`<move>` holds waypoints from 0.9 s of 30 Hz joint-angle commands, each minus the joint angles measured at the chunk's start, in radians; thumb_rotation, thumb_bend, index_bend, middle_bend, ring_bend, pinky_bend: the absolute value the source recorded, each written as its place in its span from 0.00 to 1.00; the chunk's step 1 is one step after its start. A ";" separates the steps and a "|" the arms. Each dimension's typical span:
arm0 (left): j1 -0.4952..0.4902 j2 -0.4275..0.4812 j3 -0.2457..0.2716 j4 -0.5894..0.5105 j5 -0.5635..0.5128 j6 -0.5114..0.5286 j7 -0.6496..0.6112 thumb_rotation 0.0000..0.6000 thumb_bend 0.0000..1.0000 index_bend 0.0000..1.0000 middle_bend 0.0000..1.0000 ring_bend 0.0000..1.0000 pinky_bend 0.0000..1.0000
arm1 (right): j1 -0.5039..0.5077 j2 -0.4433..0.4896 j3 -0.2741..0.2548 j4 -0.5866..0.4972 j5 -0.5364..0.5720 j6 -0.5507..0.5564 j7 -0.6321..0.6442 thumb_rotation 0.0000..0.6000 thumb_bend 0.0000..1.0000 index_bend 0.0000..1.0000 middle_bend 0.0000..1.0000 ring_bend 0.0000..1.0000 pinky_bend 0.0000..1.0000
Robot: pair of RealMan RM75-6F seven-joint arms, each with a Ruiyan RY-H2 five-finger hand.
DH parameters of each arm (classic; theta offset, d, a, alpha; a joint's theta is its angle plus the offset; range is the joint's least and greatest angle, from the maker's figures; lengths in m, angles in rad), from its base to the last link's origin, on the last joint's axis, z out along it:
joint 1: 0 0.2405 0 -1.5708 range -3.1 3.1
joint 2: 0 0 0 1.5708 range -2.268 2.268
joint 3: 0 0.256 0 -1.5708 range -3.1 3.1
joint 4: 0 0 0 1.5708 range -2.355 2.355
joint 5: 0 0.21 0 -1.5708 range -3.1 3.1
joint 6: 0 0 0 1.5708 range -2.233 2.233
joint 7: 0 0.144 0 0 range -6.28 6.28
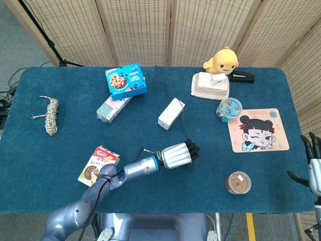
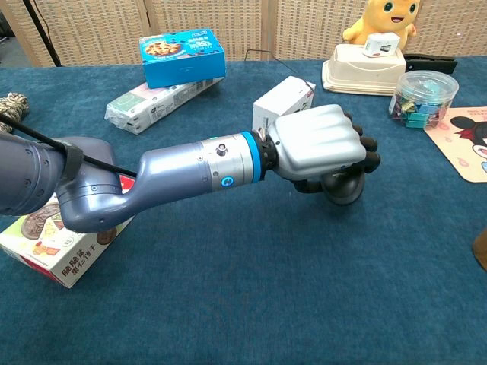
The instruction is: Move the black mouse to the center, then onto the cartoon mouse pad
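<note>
**Left hand holds the black mouse near the table's middle**

Going left to right on the blue table (image 1: pixel 30 150): one coil of rope (image 1: pixel 50 114) at the far left edge, one red snack box (image 1: pixel 98 165) near the front, one blue cookie box (image 1: pixel 126 80) lying on one pale green pack (image 1: pixel 114 108), and one white box (image 1: pixel 171 113) in the middle.

The left hand (image 1: pixel 178 154) sits just near of the white box, its fingers curled tight over the black mouse (image 2: pixel 338 186). The head view hides the mouse under the hand; only the chest view shows its dark rounded body below the fingers, low over or on the cloth. Which way its long axis runs cannot be told.

Further right stand one white lunch box (image 1: pixel 210 85) with one yellow plush toy (image 1: pixel 222 60) behind it, one black stapler (image 1: pixel 243 77), one clear tub of clips (image 1: pixel 229 109), one cartoon mouse pad (image 1: pixel 258 130) and one brown-lidded round tin (image 1: pixel 238 182).

The right hand (image 1: pixel 312 163) appears only in the head view, beyond the table's right edge, fingers spread, holding nothing.
</note>
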 commanded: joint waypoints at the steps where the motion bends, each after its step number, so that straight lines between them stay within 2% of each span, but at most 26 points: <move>1: -0.005 0.000 -0.017 -0.022 -0.015 -0.014 0.018 1.00 0.35 0.29 0.19 0.21 0.36 | 0.000 0.001 0.000 0.000 0.000 0.000 0.000 1.00 0.00 0.00 0.00 0.00 0.00; 5: -0.004 0.000 -0.026 -0.027 -0.021 0.002 0.008 1.00 0.32 0.15 0.09 0.12 0.36 | -0.001 0.002 -0.001 0.000 -0.001 0.000 0.002 1.00 0.00 0.00 0.00 0.00 0.00; 8: 0.001 0.000 -0.029 -0.015 -0.023 0.024 -0.013 1.00 0.29 0.09 0.03 0.08 0.36 | -0.001 0.002 -0.002 -0.002 -0.004 0.001 0.002 1.00 0.00 0.00 0.00 0.00 0.00; 15: 0.029 0.050 -0.028 -0.015 -0.023 0.125 -0.059 1.00 0.26 0.03 0.00 0.05 0.36 | -0.003 0.004 -0.009 -0.012 -0.021 0.010 -0.001 1.00 0.00 0.00 0.00 0.00 0.00; 23: 0.108 0.212 -0.021 -0.133 -0.022 0.263 -0.088 1.00 0.21 0.00 0.00 0.00 0.34 | -0.006 0.003 -0.017 -0.025 -0.041 0.023 -0.011 1.00 0.00 0.00 0.00 0.00 0.00; 26: 0.146 0.297 -0.017 -0.222 -0.024 0.301 -0.092 1.00 0.17 0.00 0.00 0.00 0.31 | -0.007 0.001 -0.020 -0.029 -0.049 0.028 -0.018 1.00 0.00 0.00 0.00 0.00 0.00; 27: 0.175 0.351 -0.017 -0.279 -0.033 0.318 -0.094 1.00 0.15 0.00 0.00 0.00 0.30 | -0.007 0.000 -0.022 -0.031 -0.052 0.030 -0.023 1.00 0.00 0.00 0.00 0.00 0.00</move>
